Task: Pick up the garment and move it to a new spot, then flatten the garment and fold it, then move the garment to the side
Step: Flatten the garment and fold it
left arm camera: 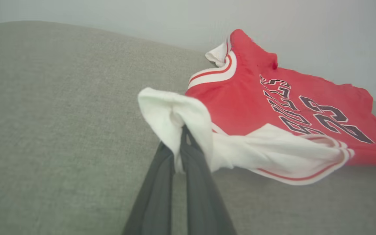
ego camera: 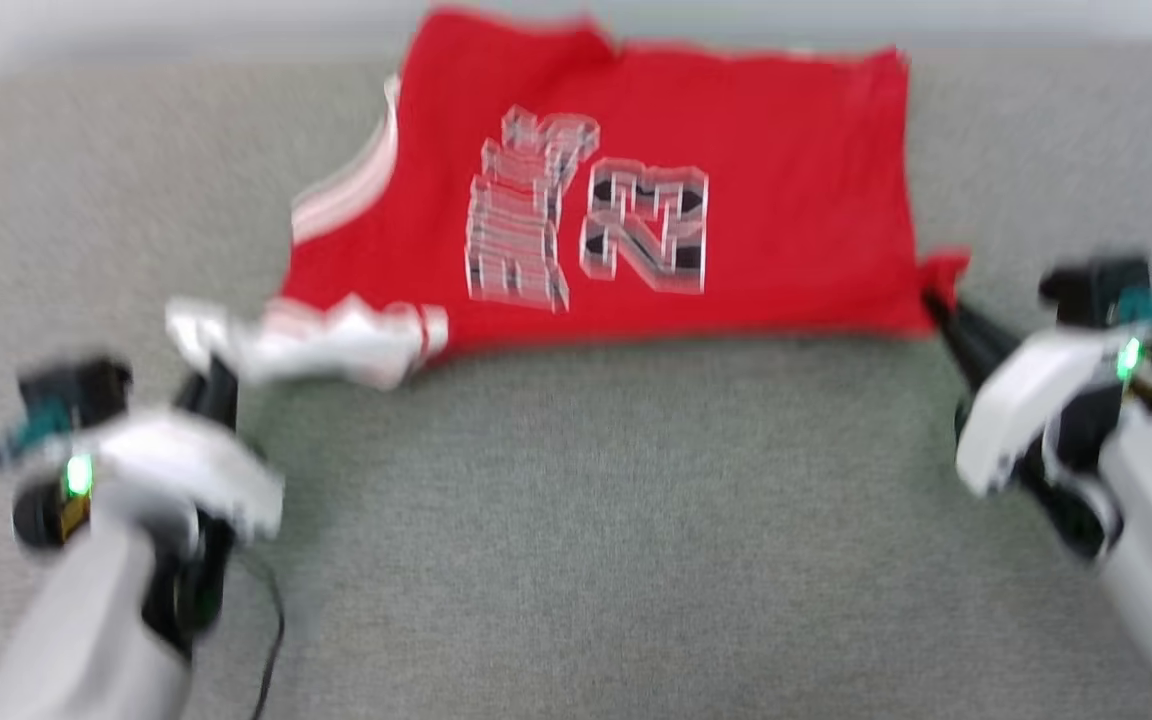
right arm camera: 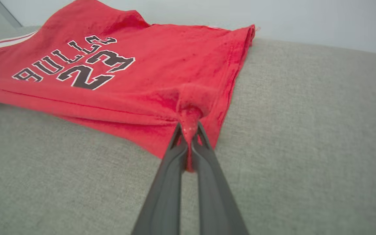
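Two pincers are clamped on the garment (ego camera: pixel 736 200) at opposite ends. The left pincer (ego camera: pixel 216 375) is shut on the bunched white sleeve (ego camera: pixel 336 340), whose cloth wraps over the fingertips in the left wrist view. The right pincer (ego camera: pixel 936 305) is closed on a pinched-up corner of the red hem (right arm camera: pixel 191 98).

The red jersey lies front up at the far side of the grey cloth-covered worktop (ego camera: pixel 586 520). Its striped neck faces the robot's left and its hem the right, with the black lettering and the 23 in plain sight. The head view is blurred.

As I judge it, this is the flattening stage. The body is spread fairly smooth, but the near sleeve is crumpled and the gripped hem corner is puckered. Whether the near edge is already doubled under I cannot tell. A clear fold and the final move to the side appear not yet done.
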You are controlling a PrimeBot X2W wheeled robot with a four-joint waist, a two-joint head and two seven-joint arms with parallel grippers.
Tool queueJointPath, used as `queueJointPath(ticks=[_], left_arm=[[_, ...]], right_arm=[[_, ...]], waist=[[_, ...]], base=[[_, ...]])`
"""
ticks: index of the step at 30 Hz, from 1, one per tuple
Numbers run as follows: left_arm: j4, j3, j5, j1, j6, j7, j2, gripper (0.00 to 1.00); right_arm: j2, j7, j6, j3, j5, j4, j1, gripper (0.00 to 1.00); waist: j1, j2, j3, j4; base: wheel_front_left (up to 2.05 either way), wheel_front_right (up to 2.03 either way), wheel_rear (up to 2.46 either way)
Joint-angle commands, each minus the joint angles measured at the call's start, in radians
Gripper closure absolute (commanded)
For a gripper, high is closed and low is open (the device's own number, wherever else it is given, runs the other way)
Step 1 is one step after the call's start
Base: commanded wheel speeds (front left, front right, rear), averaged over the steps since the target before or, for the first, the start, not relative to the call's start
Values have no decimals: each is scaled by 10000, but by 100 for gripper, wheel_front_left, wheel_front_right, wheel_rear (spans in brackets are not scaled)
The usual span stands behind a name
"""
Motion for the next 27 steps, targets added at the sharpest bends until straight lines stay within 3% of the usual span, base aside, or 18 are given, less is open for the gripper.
queueJointPath(ticks=[1,11,19,24,27], left_arm=[[-327,92,-96,673,255,22,137,100],[-3008,348,-605,4555,1726,716,460,100],[-5039,526,-1014,6969,2774,1419,757,100],[-6050,609,-1008,7456,3109,1597,916,100],[-6229,411,-892,6933,2926,1697,946,100]], right_arm=[[-34,39,-18,-185,64,-130,631,100],[334,698,-18,-1081,-170,-1409,3746,100],[447,1748,-20,-2484,-642,-3224,6353,100],[779,2700,-20,-3355,-1182,-4501,7320,100],[1022,3222,-18,-3700,-1525,-4965,7360,100]], waist=[[2,0,-892,-37],[2,0,-2325,-206],[2,0,-2905,-103],[2,0,-2903,-56],[2,0,-2819,-30]], base=[[0,0,0],[0,0,0],[0,0,0],[0,0,0],[0,0,0]])
